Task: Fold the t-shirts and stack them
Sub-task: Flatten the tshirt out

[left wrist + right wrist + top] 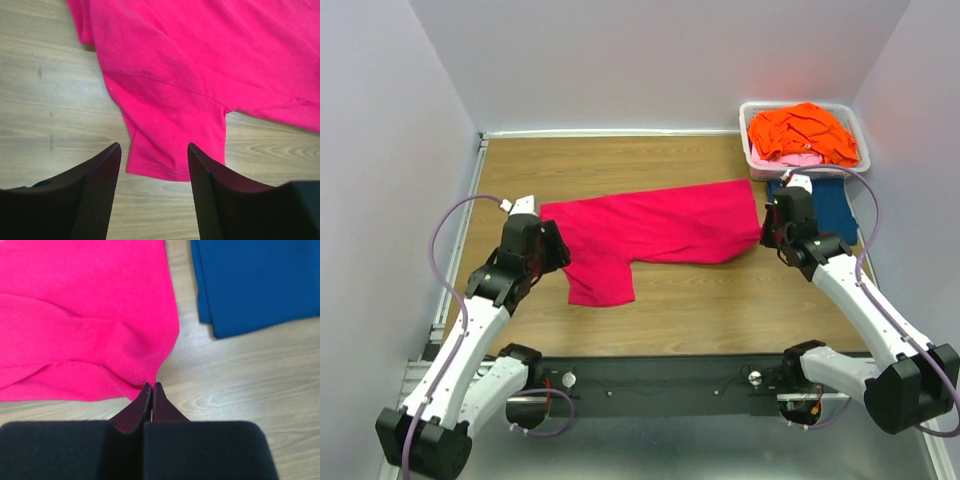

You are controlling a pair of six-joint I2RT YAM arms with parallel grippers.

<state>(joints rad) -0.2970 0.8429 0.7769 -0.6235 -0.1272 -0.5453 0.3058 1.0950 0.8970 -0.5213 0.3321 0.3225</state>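
Observation:
A bright magenta-pink t-shirt (650,225) lies spread across the middle of the wooden table, one sleeve pointing toward the arms. My left gripper (558,254) hangs open at the shirt's left edge; in the left wrist view the sleeve hem (172,167) lies flat on the wood between the spread fingers (107,170), untouched. My right gripper (151,386) is shut on the shirt's right hem corner (145,372), and the cloth bunches toward its tips. A folded dark blue t-shirt (835,205) lies to the right of the right gripper (767,232).
A white plastic basket (750,108) stands at the back right corner, with crumpled orange t-shirts (803,133) and a bit of pale pink cloth (798,159) in it. White walls close in the table on three sides.

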